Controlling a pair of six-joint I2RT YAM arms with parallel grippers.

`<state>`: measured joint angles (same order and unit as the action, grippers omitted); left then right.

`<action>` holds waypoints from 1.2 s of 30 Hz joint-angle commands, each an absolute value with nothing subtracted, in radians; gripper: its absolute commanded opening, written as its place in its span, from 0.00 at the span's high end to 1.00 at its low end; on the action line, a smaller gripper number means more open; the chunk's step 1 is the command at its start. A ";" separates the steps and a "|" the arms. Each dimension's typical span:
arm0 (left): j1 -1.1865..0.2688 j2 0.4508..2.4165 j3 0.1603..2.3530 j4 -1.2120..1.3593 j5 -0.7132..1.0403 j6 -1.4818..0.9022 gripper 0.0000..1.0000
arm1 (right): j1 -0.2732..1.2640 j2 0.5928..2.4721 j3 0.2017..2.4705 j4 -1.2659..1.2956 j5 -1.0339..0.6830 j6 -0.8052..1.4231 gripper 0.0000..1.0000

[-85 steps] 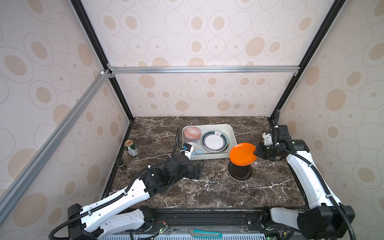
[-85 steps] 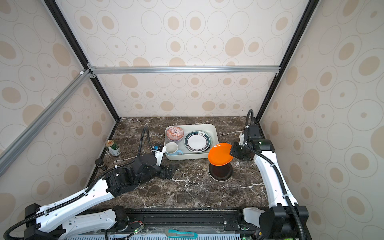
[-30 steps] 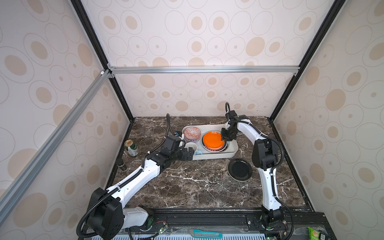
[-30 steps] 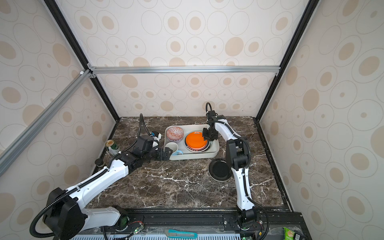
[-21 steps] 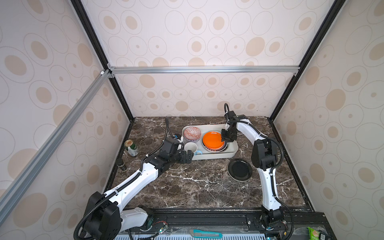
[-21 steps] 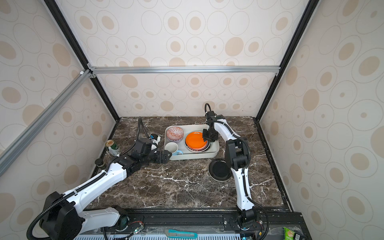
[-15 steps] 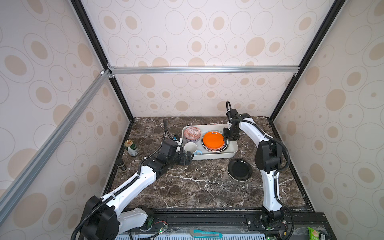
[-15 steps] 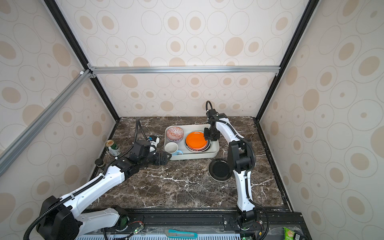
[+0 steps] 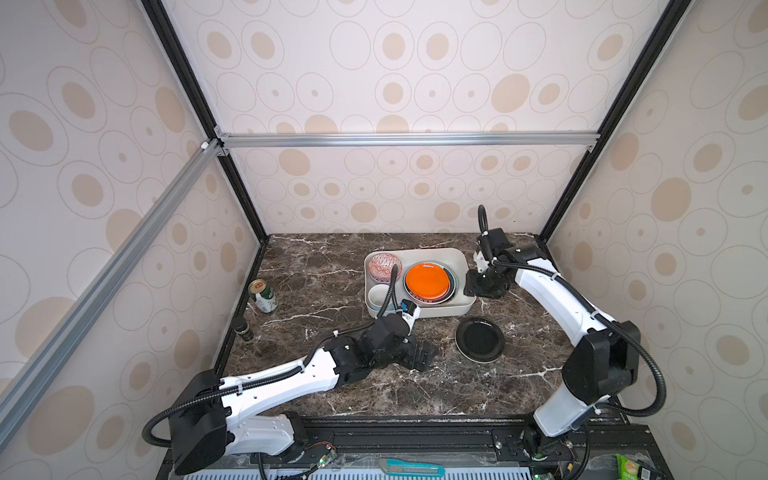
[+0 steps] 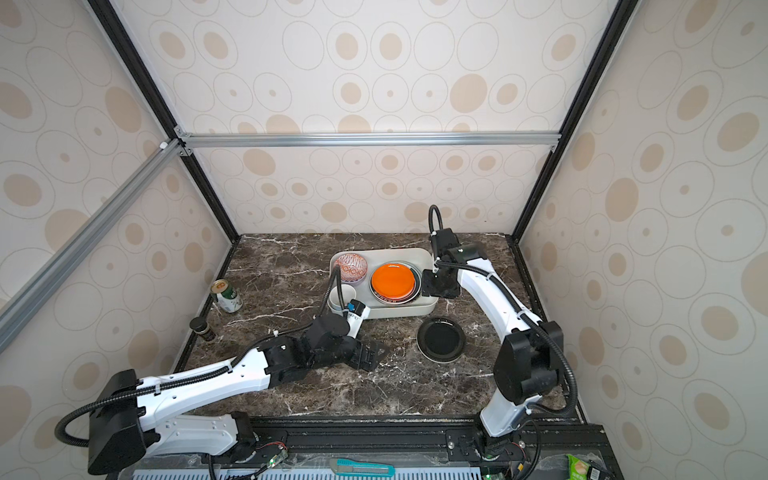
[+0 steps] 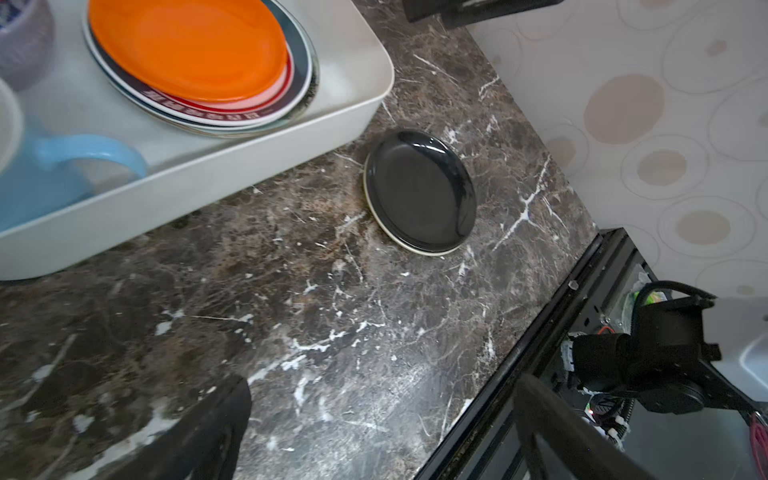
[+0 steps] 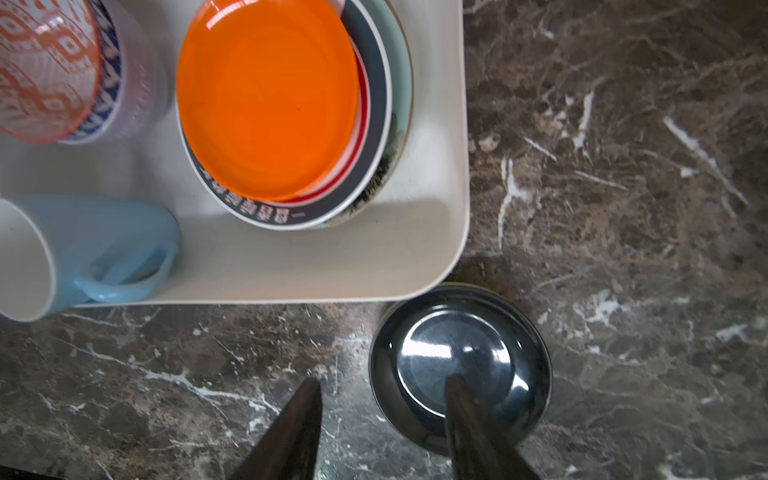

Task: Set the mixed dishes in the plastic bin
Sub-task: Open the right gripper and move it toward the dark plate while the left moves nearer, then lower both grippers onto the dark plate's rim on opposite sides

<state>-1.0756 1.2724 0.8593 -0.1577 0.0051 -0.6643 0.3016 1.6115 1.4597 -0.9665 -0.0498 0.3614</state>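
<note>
Black plate point(image 9: 480, 340) is the one dish not yet in the plastic bin point(image 9: 440, 309). It lies flat on the counter point(image 9: 324, 270) just off the bin's near right corner, can't tell if they touch

In the bin: orange plate point(image 9: 427, 280) on top of a plate stack, red-white bowl point(image 9: 385, 266), light-blue mug point(image 12: 104, 237) standing upright

Right claw point(image 9: 478, 284) spread, pinching nothing, in the air near the bin's right end; in its wrist view one finger lines up over the black plate. Left claw point(image 9: 422, 356) spread wide, empty, high over the counter in front of the bin, left of the black plate

Handling, my guess: glazed ceramic, stiff, glossy so slippery, medium weight, chips if dropped. It's shallow and sits flush, nothing to get under. Best hold is the raised rim, one finger inside, one outside, on the side facing away from the bin. Keep it level and set it low onto the orange plate
</note>
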 commanded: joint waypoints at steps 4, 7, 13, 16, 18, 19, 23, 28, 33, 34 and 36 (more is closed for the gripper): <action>-1.194 1.373 0.910 -0.090 -0.089 -0.738 0.01 | 0.300 1.452 1.299 -0.955 -0.009 0.368 0.47; -1.207 1.415 0.926 -0.080 -0.093 -0.738 0.01 | 0.294 1.419 1.246 -0.932 -0.006 0.370 0.46; -1.207 1.476 0.979 -0.106 -0.108 -0.707 0.01 | 0.231 1.390 1.166 -0.884 -0.039 0.368 0.45; -1.200 1.518 1.027 -0.134 -0.120 -0.680 0.01 | 0.190 1.377 1.124 -0.852 -0.067 0.366 0.44; -1.186 1.547 1.048 -0.132 -0.107 -0.671 0.01 | 0.165 1.373 1.103 -0.838 -0.076 0.359 0.43; -1.171 1.562 1.054 -0.124 -0.086 -0.668 0.01 | 0.150 1.370 1.091 -0.830 -0.085 0.356 0.43; -1.106 1.620 1.068 -0.077 0.015 -0.664 0.01 | 0.090 1.358 1.041 -0.798 -0.114 0.344 0.43; -1.068 1.673 1.118 -0.091 0.039 -0.632 0.01 | 0.031 1.356 0.989 -0.763 -0.144 0.347 0.43; -1.023 1.725 1.142 -0.078 0.078 -0.618 0.03 | 0.023 1.360 0.964 -0.740 -0.142 0.351 0.44; -1.015 1.740 1.151 -0.077 0.089 -0.615 0.06 | 0.021 1.363 0.958 -0.737 -0.138 0.351 0.44; -1.005 1.763 1.165 -0.077 0.104 -0.610 0.13 | 0.015 1.372 0.950 -0.729 -0.141 0.351 0.44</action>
